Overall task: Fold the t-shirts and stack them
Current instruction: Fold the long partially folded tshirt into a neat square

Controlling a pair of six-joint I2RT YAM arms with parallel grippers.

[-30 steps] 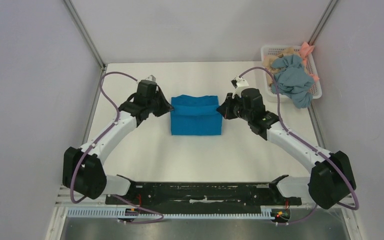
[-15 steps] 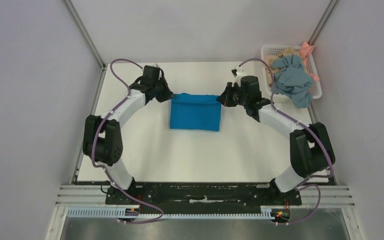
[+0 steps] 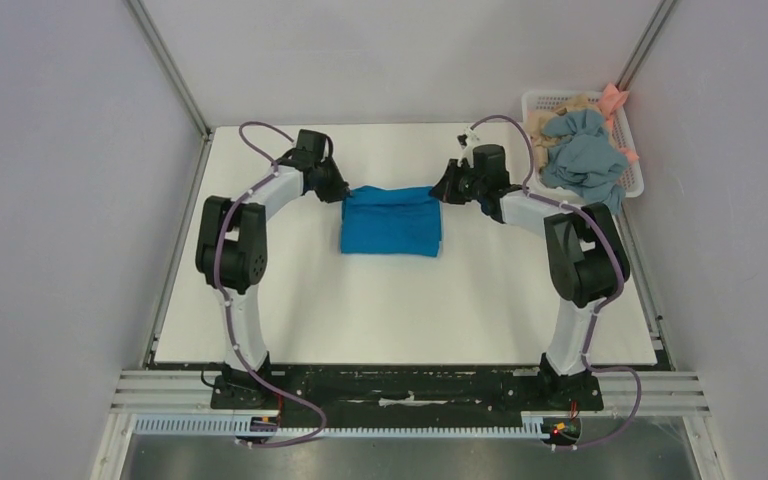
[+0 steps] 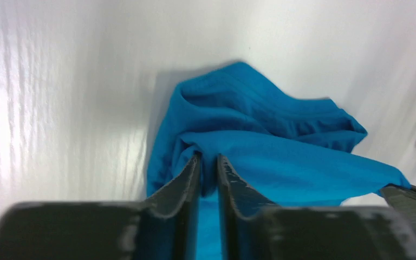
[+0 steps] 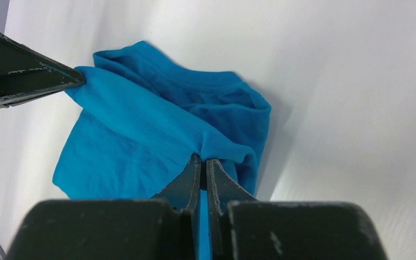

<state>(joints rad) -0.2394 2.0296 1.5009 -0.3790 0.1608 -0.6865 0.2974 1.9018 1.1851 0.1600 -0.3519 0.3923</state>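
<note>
A bright blue t-shirt (image 3: pixel 390 222) lies folded into a rectangle in the middle of the white table (image 3: pixel 380 320). My left gripper (image 3: pixel 341 192) is shut on its far left corner, seen in the left wrist view (image 4: pixel 208 162) with the cloth (image 4: pixel 281 157) pinched between the fingers. My right gripper (image 3: pixel 439 193) is shut on the far right corner, seen in the right wrist view (image 5: pixel 203 160) with the shirt (image 5: pixel 135 135) spread ahead. The held edge is slightly above the lower layer. The left fingers (image 5: pixel 38 78) show at that view's left.
A white basket (image 3: pixel 536 104) stands at the table's far right corner, holding crumpled grey-blue (image 3: pixel 585 155), tan and pink clothes that hang over its rim. Grey walls close in the table on three sides. The arm bases sit at the near edge.
Both grippers carried the shirt's near edge up and over to the far edge, folding it in half. The arms stretched out away from their bases.
</note>
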